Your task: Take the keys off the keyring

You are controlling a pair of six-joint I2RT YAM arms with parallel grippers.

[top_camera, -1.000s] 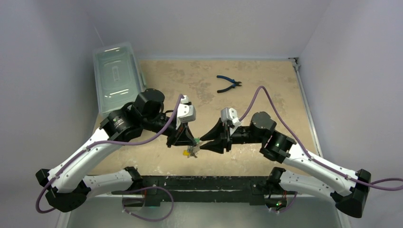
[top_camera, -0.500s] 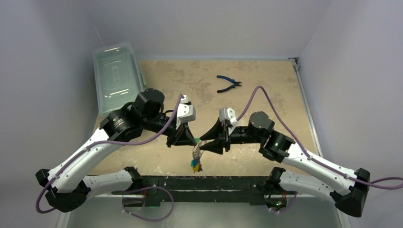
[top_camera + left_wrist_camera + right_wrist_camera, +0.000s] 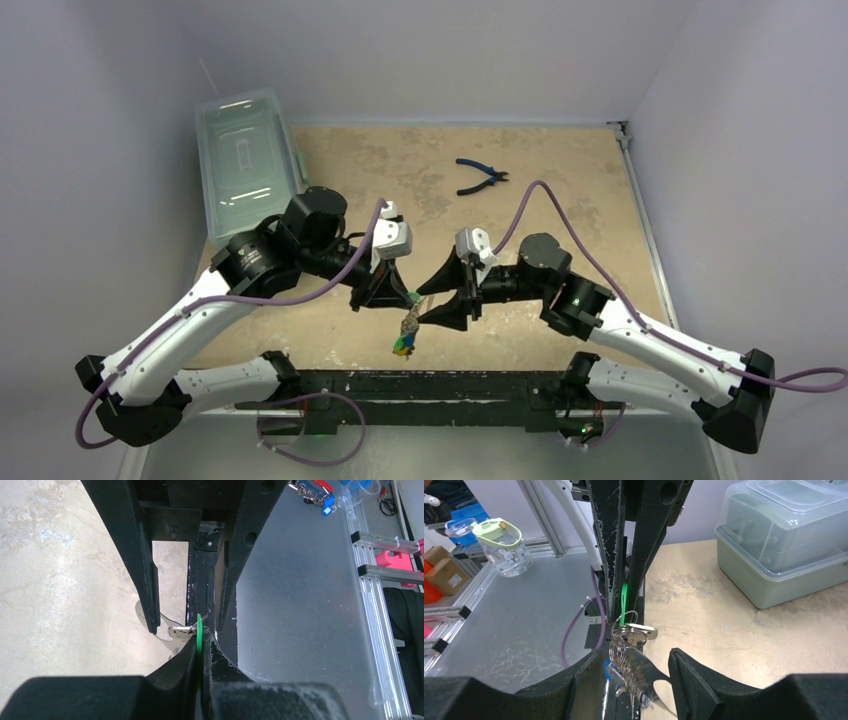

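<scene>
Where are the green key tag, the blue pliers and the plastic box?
green key tag [image 3: 199, 635]: left wrist view, its thin edge.
blue pliers [image 3: 488, 176]: top view, near the pivot.
plastic box [image 3: 245, 155]: top view, middle of lid.

Looks like a robotics lab to me. Aluminium frame rails [image 3: 541, 510] and cardboard boxes [image 3: 449, 572] stand off to one side (somebody's water bottle [image 3: 504, 545] too).

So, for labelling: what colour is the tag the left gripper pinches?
Green tag; clearest in the left wrist view.

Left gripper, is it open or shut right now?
Shut. In the left wrist view the left gripper pinches the green tag edge-on, no gap showing.
</scene>
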